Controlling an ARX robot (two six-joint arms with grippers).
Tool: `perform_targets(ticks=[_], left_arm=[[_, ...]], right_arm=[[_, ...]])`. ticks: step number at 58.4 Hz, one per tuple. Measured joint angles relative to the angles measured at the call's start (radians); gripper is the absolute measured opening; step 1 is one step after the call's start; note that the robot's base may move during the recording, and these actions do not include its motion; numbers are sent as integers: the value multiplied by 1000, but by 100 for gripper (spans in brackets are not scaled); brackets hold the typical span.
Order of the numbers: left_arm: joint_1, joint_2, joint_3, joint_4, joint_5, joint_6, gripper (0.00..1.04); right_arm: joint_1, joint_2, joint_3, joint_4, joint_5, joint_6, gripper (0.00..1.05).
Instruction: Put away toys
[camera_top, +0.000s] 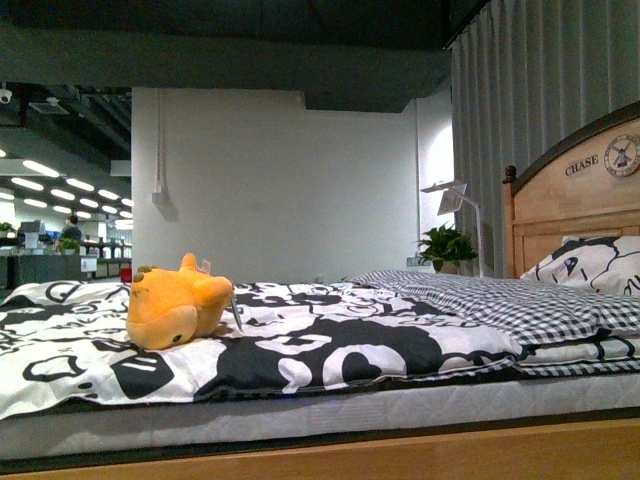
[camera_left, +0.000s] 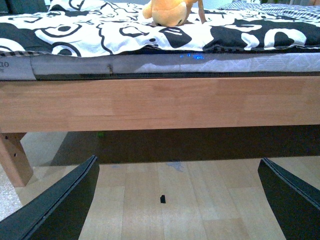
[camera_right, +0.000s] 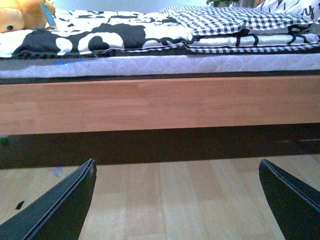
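Left gripper (camera_left: 177, 160) and right gripper (camera_right: 176, 161) hang wide open and empty, low before the bed rail (camera_left: 160, 102). Reaching for the plush toy (camera_top: 175, 310) risks striking that rail.

staged bedroom: made bed (camera_top: 420, 452), open-plan office (camera_top: 60, 190) behind

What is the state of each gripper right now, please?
Left gripper: open, holding nothing.
Right gripper: open, holding nothing.
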Motion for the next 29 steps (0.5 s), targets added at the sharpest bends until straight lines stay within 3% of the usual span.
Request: perform_targets(ticks=[29], left_arm=[[0,0,0,0,0,0,98]], right_arm=[[0,0,0,0,0,0,98]])
